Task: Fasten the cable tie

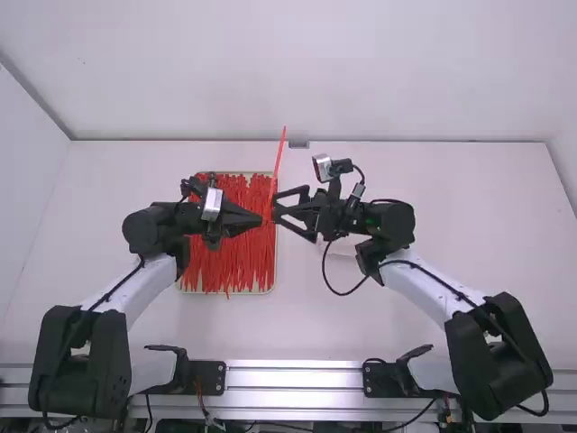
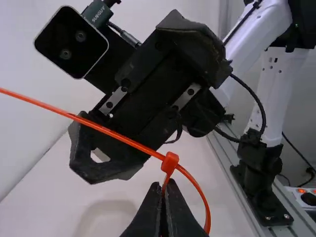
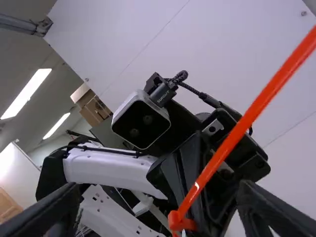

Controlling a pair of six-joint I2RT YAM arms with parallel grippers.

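Over the right edge of the tray [image 1: 273, 271], which lies on the white table [image 1: 433, 180] and holds a heap of red ties [image 1: 230, 253], the two grippers meet almost tip to tip.

The left arm rises from its base along the tray's left side, bends at the elbow and lies level across the heap. This leaves the left gripper [image 1: 258, 219] pointing toward the tray's right edge. Its fingers [image 2: 157, 215] are pressed tight together on the cable tie [image 2: 169, 161], pinching it just under the head (the small square block on the strap). From the head, a short curve of strap bends round and back down beside those fingers. The long part runs straight off the other way.

The right arm comes in from the table to the right of the tray, with its forearm slanting toward the tray and its wrist turned level. The right gripper [image 1: 278, 213] faces the left one across the tray's right edge. Its fingers [image 3: 276, 207] stand wide apart and grip nothing. The tie's long strap passes through the gap between them.

From above, the strap rises from the meeting point and ends past the tray's far right corner, leaning slightly away from the heap.
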